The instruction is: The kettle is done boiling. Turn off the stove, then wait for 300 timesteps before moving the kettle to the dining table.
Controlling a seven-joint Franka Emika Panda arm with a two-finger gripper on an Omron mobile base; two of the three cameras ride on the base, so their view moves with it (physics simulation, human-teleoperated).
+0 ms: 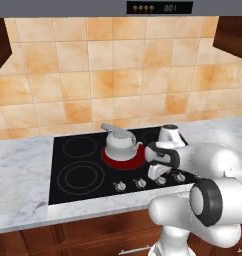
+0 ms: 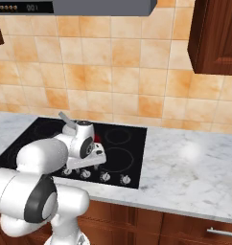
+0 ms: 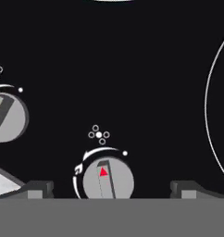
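Gripper, jaws spread wide, hangs directly over a silver knob so its fingers straddle it, seemingly to switch off the glowing burner beyond, under the kettle.

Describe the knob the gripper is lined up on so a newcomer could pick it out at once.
Find the black stove set in the marble counter, then the knob row along its front edge. The knob sits between the open gripper's fingertips. Unlike the knob to its left in the hand view, its red marker is turned away from the white dot at its upper right.
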